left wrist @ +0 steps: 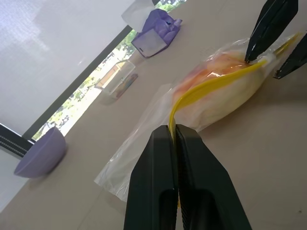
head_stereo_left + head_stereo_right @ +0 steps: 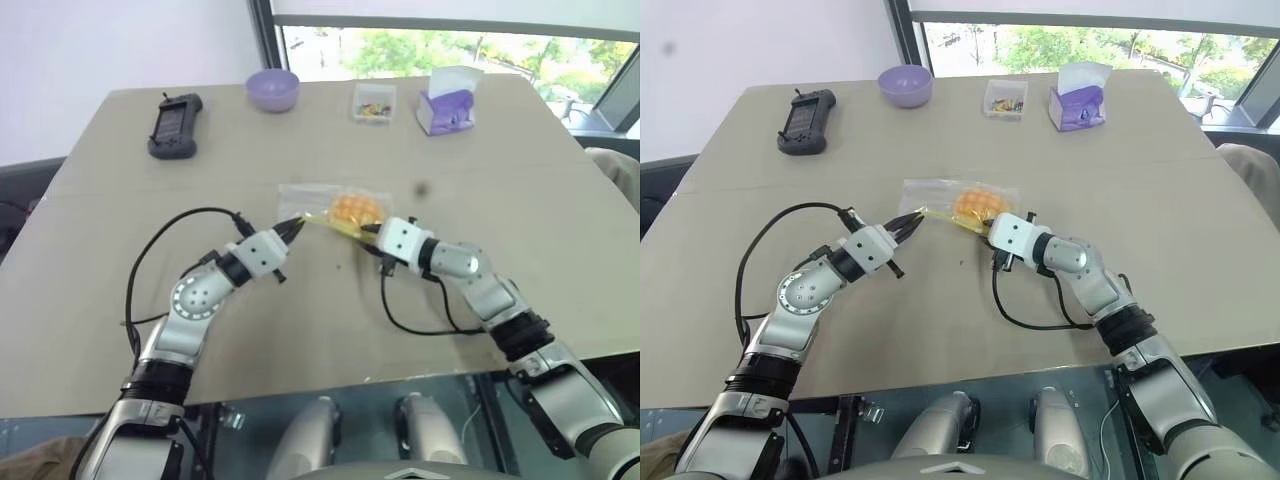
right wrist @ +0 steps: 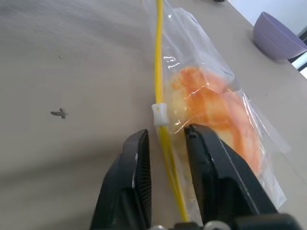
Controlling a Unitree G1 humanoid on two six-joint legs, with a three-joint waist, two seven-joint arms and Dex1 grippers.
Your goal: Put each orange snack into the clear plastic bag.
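Mid-counter, the orange snack (image 3: 211,103) already lies inside the clear plastic bag (image 2: 300,195). The left hand (image 1: 173,139) pinches the yellow seal strip (image 3: 159,72) shut-fingered; the right hand (image 3: 165,143) straddles it, seemingly part-open. Sealing comes next: slide along.

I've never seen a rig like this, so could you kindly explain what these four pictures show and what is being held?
It is a humanoid robot with two arms, each ending in a two-fingered pincer. Two pictures look down from its head; the other two come from cameras on its wrists. On the table lie a handheld device, a purple bowl, a small clear box and a tissue box. In the middle is a clear bag with an orange snack inside. The left pincer is shut on the bag's yellow seal strip. The right pincer straddles that strip, jaws slightly apart.
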